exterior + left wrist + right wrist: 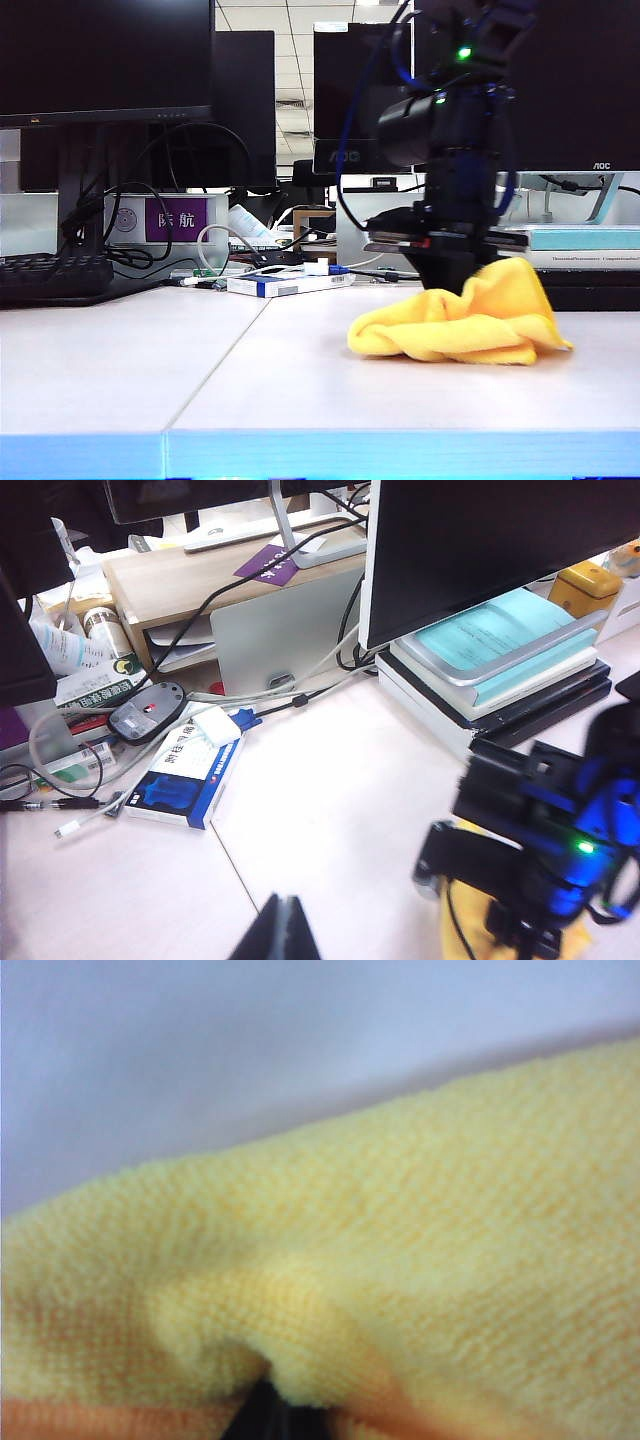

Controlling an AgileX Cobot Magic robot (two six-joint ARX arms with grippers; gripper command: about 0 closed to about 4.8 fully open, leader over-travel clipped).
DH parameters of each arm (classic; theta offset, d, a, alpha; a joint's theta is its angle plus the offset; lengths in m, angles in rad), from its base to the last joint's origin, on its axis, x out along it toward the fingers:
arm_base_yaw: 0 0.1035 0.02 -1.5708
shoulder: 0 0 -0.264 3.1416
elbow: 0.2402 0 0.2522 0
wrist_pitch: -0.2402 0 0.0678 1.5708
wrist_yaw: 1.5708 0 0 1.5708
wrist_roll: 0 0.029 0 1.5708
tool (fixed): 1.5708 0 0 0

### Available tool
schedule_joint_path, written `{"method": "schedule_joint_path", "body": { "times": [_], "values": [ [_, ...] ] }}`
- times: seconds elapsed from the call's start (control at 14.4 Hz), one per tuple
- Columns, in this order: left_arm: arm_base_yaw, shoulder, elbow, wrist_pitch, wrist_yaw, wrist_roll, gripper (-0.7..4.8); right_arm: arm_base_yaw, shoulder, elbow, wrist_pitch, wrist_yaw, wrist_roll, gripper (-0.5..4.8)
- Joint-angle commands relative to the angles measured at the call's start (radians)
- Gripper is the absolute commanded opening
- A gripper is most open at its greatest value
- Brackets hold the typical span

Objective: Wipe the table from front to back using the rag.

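The rag point(462, 322) lies bunched in soft yellow folds on the table point(130, 370), right of the seam and well back from the light blue front edge, with its rear part drawn up against the right end effector point(447, 282), which comes down onto it from above. In the right wrist view the cloth point(400, 1260) fills about the lower two thirds, a fold puckering into the dark tip at the picture's edge, so the right end effector point(268, 1412) reads as closed, pinching the rag. The step in hand looks like the wiping stroke itself, probably late in it, since the rag sits toward the back of the table near the clutter. The next move calls for keeping the cloth pressed flat on the surface and stopping short of the small white-and-blue box point(285, 283) and the cables behind it, or else lifting and coming back to the front edge for another pass. The left end effector point(280, 932) shows only as 2 dark fingertips lying together, so it seems closed and empty, though too little is visible to be sure; it hangs over bare table, apart from the rag. The left wrist view alone shows the right arm from above and a mouse point(146, 710); the exterior view alone shows the rag's whole outline.
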Motion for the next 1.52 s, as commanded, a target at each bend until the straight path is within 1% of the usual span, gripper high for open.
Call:
{"method": "schedule_joint_path", "body": {
  "times": [0.07,0.14,0.21,0.48,0.62,0.76,1.04,1.11,1.25,1.32,1.38,1.45,1.52],
  "values": [
    [-0.002,-0.005,0.003,0.009,0.005,0.001,-0.05,0.017,-0.024,-0.067,-0.047,-0.035,0.005,-0.06],
    [-0.001,-0.004,0.003,0.009,0.005,0.001,-0.05,0.038,-0.060,-0.109,-0.026,-0.048,0.005,-0.06],
    [-0.002,-0.005,0.003,0.009,0.005,0.000,-0.05,0.079,-0.116,-0.194,0.029,-0.080,0.033,-0.06],
    [-0.002,-0.005,0.003,0.007,0.005,0.000,-0.05,0.124,-0.172,-0.309,0.090,-0.086,0.074,-0.06],
    [-0.002,-0.004,0.003,0.000,0.005,0.000,-0.05,0.167,-0.220,-0.419,0.125,-0.095,0.099,-0.06],
    [-0.002,-0.005,0.003,-0.001,0.005,0.001,-0.05,0.190,-0.238,-0.451,0.137,-0.096,0.107,-0.06],
    [-0.002,-0.005,0.003,0.000,0.005,0.001,-0.05,0.216,-0.298,-0.455,0.093,-0.095,0.110,-0.06],
    [-0.001,-0.004,0.003,0.000,0.005,0.001,-0.05,0.216,-0.319,-0.455,0.108,-0.074,0.110,-0.06],
    [-0.002,-0.004,0.003,0.000,0.005,0.000,-0.05,0.206,-0.321,-0.455,0.167,-0.069,0.110,-0.06],
    [-0.002,-0.005,0.003,0.000,0.005,0.000,-0.05,0.204,-0.321,-0.455,0.214,-0.044,0.122,-0.06],
    [-0.002,-0.004,0.003,0.000,0.005,0.000,-0.05,0.196,-0.321,-0.455,0.312,0.044,0.133,-0.06],
    [-0.002,-0.005,0.003,0.000,0.005,0.000,-0.06,0.190,-0.321,-0.455,0.346,0.081,0.134,-0.06],
    [-0.002,-0.005,0.003,-0.001,0.005,0.000,-0.05,0.183,-0.321,-0.455,0.348,0.080,0.135,-0.06]
  ]
}}
